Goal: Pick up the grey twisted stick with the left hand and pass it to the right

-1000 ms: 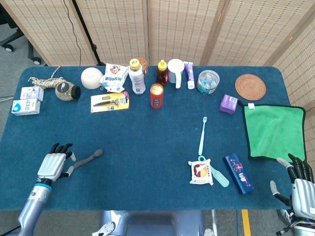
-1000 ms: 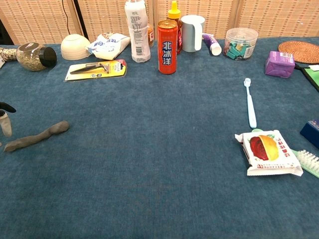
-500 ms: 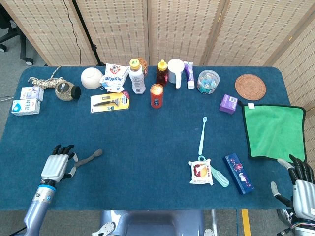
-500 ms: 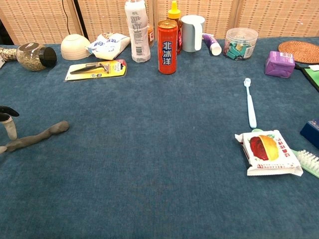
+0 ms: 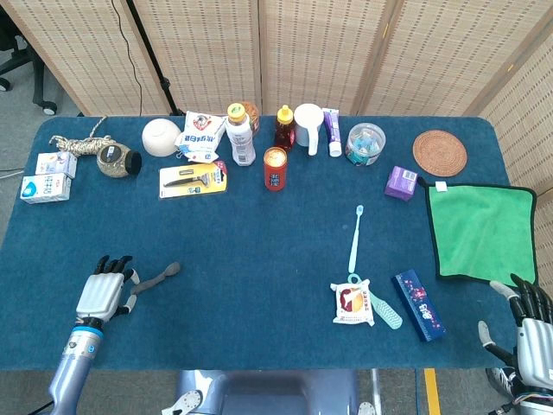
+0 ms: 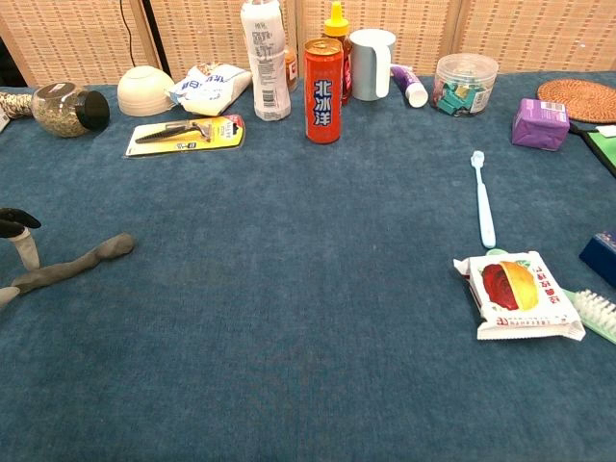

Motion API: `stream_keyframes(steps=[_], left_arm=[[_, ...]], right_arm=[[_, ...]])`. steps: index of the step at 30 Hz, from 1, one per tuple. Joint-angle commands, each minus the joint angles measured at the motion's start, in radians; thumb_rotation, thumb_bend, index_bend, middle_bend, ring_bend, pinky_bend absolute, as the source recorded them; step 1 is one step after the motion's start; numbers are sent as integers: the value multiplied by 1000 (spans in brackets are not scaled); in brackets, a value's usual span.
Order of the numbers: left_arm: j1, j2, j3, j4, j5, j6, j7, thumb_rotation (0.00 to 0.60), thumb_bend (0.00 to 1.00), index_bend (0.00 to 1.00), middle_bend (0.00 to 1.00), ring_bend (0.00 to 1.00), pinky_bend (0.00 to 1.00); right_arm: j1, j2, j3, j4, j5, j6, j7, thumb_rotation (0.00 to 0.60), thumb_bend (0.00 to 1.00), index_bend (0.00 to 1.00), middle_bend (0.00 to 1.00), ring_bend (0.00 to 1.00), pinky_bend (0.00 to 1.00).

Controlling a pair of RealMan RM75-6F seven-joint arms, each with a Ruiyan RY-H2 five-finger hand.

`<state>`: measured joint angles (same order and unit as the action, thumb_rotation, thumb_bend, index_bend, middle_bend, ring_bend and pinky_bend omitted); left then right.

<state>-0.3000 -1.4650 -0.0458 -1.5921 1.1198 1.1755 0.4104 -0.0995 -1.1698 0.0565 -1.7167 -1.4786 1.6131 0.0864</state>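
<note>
- The grey twisted stick (image 5: 157, 277) lies flat on the blue table (image 5: 259, 242) near its front-left corner; its long axis slants from near-left to far-right, the thicker end pointing toward the table's middle
- The left hand (image 5: 104, 294) sits at the stick's near-left end with fingers spread; a fingertip (image 6: 27, 250) stands just beside that end, and whether it touches cannot be told
- The right hand (image 5: 531, 324) is open, fingers apart, off the table's front-right corner, well apart from the stick
- Containers along the back: one clear tub (image 5: 364, 143) with small teal pieces inside, one glass jar (image 6: 65, 108) on its side filled with grainy matter, one white bowl (image 5: 161, 136) turned over
- Also one red can (image 6: 322, 77), one white mug (image 6: 372, 63), one toothbrush (image 5: 355, 242), one green cloth (image 5: 479, 229)
</note>
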Motion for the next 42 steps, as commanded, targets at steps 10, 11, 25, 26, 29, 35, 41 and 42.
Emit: stream_keyframes(steps=[10, 11, 25, 26, 29, 35, 41, 42], left_arm=[[-3, -26, -9, 5, -26, 12, 19, 600, 350, 426, 152, 142, 0], [-4, -27, -9, 6, -27, 13, 21, 600, 350, 430, 152, 142, 0], [-4, -42, -6, 19, -53, 15, 43, 600, 350, 457, 152, 143, 0], [-4, -43, -6, 20, -55, 15, 43, 600, 350, 459, 152, 144, 0], [-4, -46, -7, 22, -58, 18, 43, 600, 355, 461, 152, 144, 0], [-6, -50, -10, 18, -63, 16, 43, 600, 357, 462, 152, 146, 0], [-10, -56, -8, 12, -70, 13, 50, 600, 371, 476, 152, 147, 0], [-10, -57, -8, 11, -71, 13, 50, 600, 380, 480, 152, 148, 0]], right_arm=[[-4, 0, 0, 5, 2, 0, 8, 600, 394, 215, 89, 0, 0], [-4, 0, 0, 5, 2, 0, 8, 600, 394, 214, 89, 0, 0], [-5, 1, -1, 1, 3, -4, 5, 600, 394, 215, 89, 0, 0], [-5, 1, 0, 0, 3, -3, 4, 600, 395, 214, 89, 0, 0], [-5, 2, 0, -1, 3, -4, 4, 600, 395, 214, 89, 0, 0], [-5, 3, 0, -2, 6, -7, 5, 600, 395, 214, 89, 0, 0], [-8, 4, 0, 1, 9, -7, 10, 600, 395, 215, 89, 0, 0], [-8, 4, 0, 1, 9, -7, 11, 600, 395, 215, 89, 0, 0]])
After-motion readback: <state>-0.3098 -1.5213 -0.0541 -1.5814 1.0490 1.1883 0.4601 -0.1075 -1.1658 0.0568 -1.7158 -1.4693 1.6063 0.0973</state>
